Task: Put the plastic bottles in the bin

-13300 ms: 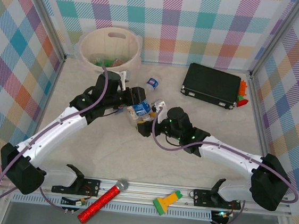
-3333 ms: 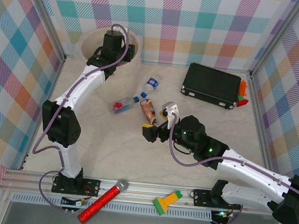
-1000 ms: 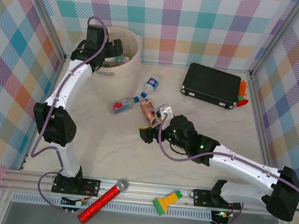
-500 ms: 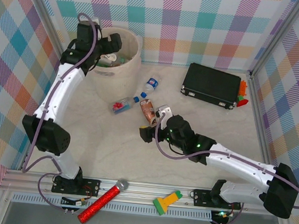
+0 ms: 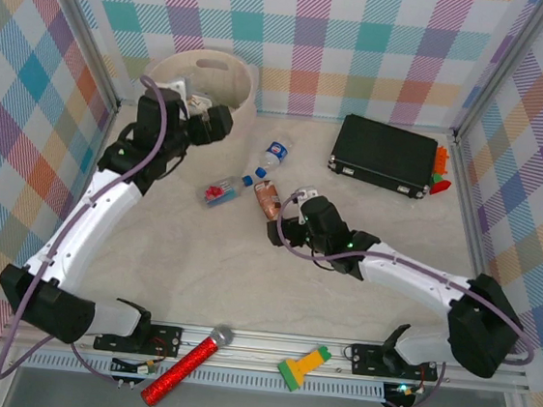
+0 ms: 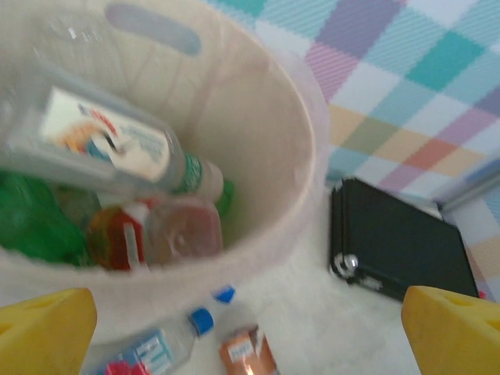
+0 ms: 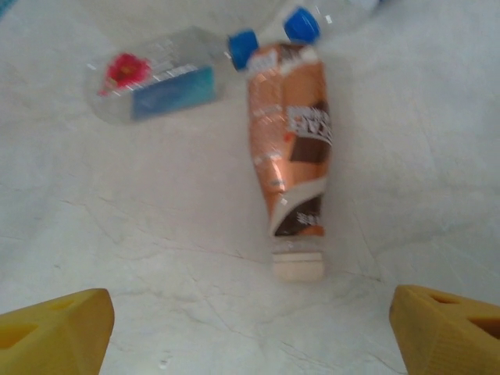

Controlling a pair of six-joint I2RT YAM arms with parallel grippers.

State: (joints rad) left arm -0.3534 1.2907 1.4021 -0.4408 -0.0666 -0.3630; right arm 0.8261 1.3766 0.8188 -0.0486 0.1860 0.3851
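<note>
Since the moment before, the left claw [image 5: 207, 122] has come up close to the large round pale cream plastic bin [image 5: 243, 89], and the right claw [image 7: 250, 332] has slid closer to the bottles on the table [image 5: 243, 288].

The right claw's yellow fingertips [image 7: 55, 328] are spread wide and grip nothing, with bare table on both sides. Just ahead, centred between them, the orange-brown labelled plastic bottle [image 7: 291, 164] lies lengthwise, its pale end nearest the claw. Beyond it to the left, the clear bottle with a blue label and red mark [image 7: 152, 86] lies crosswise, its blue cap just beside the orange bottle's far end. A third blue-capped bottle [image 7: 301, 23] meets that end too.

The left claw is wide open and empty, close to the bin's near wall. Ahead of it, the bin holds green bottles [image 6: 31, 226], reddish ones and a clear white-labelled bottle [image 6: 101, 144] on top. To the right of the bin is open table, then the flat black case [image 6: 398, 250].
</note>
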